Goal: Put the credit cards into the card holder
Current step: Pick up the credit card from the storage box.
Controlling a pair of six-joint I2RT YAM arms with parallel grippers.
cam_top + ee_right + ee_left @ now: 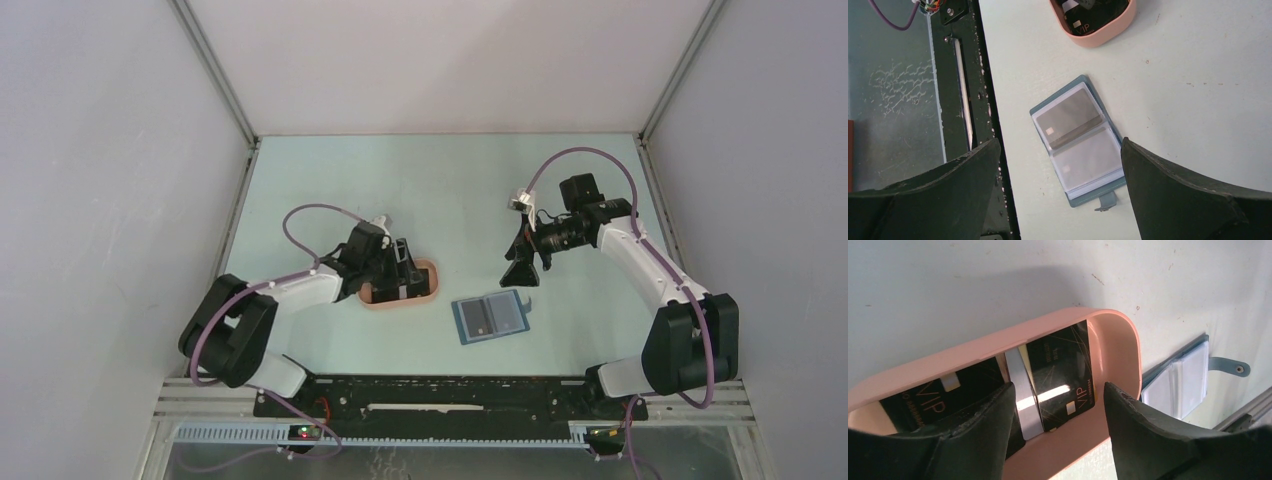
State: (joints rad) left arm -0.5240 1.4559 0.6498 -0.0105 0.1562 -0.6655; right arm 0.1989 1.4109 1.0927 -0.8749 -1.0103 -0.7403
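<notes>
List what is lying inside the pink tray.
A black VIP card and a second black VIP card lie in the pink tray, with a grey card slanted between them. A finger of the left gripper covers part of the left black card; anything beneath cannot be seen.

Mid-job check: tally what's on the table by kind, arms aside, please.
Pink tray: 1
Blue card holder: 1
Black cards in the tray: 2
Pale card between them, mostly hidden: 1
Cards in the holder's pockets: 2
Total: 7
</notes>
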